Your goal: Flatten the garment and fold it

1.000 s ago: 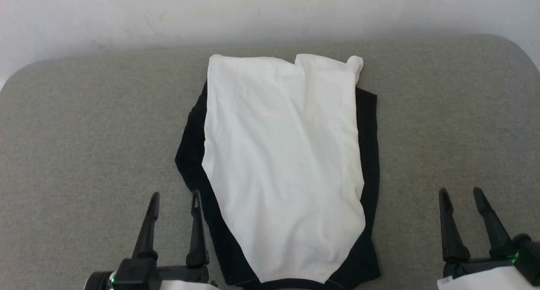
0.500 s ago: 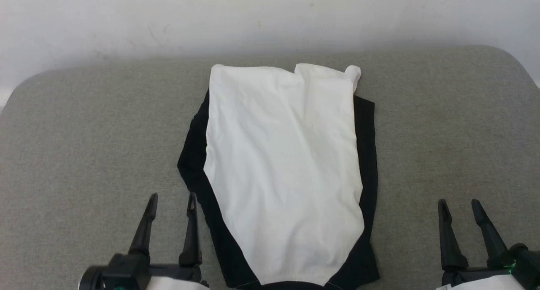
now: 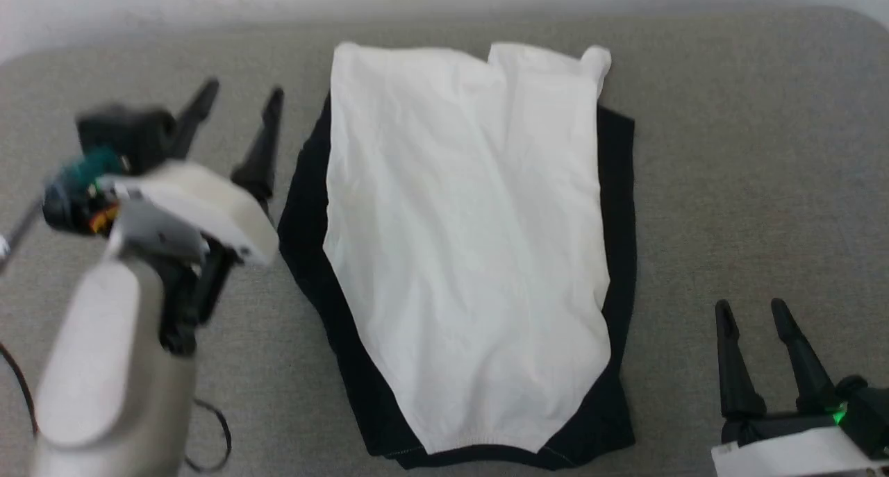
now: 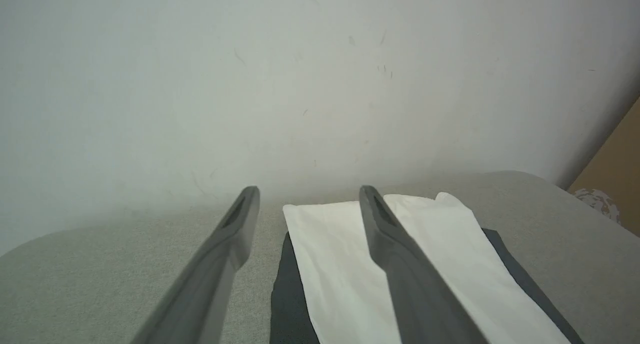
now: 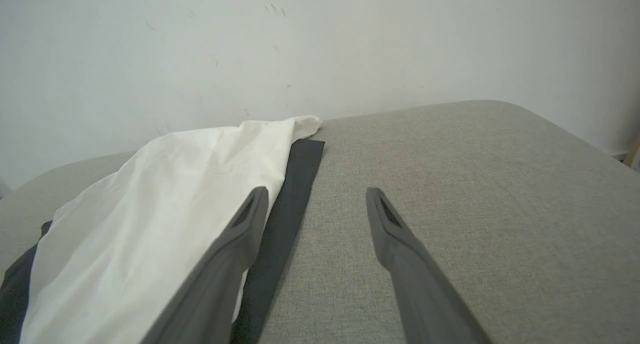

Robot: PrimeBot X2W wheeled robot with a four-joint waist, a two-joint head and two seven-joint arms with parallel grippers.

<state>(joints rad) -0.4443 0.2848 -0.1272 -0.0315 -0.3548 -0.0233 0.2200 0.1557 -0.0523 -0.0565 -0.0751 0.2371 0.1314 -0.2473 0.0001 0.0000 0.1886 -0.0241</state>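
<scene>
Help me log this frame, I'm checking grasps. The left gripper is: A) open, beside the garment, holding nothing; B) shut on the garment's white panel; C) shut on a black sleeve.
A: the left gripper has its fingers apart beside the garment, over the grey surface, nothing between them.

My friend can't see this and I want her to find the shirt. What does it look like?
Look at the big grey cushioned surface in front of the pale wall. In its middle lies the garment, laid out as a long strip. It alone is white cloth, edged in black down both sides.
</scene>
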